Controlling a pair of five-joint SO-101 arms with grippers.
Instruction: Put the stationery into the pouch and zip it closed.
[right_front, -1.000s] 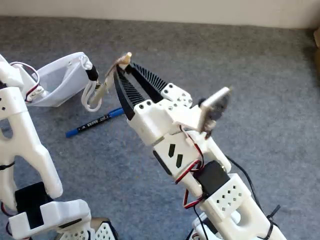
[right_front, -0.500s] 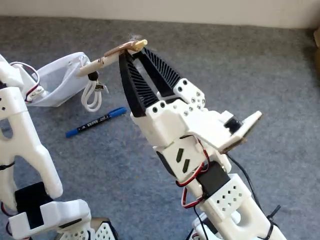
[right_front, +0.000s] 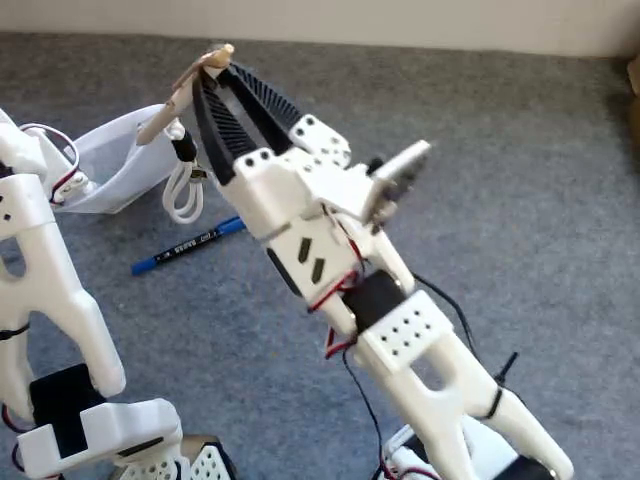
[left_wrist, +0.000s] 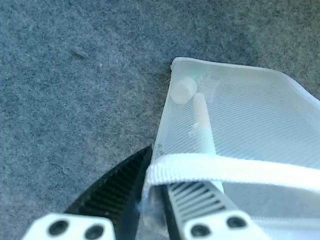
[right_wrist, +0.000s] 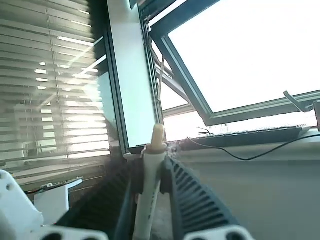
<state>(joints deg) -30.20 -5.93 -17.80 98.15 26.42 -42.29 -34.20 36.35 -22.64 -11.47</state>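
The loading step seems in hand: the right pincer (right_front: 212, 62), clamped on a beige pen (right_front: 178, 95), holds it tilted above the pouch (right_front: 115, 160), whose rim the left pincer (left_wrist: 156, 172) grips; next it should lower and release inside.

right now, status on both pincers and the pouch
Left pincer shut on pouch rim, mouth held open. Right pincer shut on beige pen, raised near pouch mouth. Blue pen and white cord on carpet.
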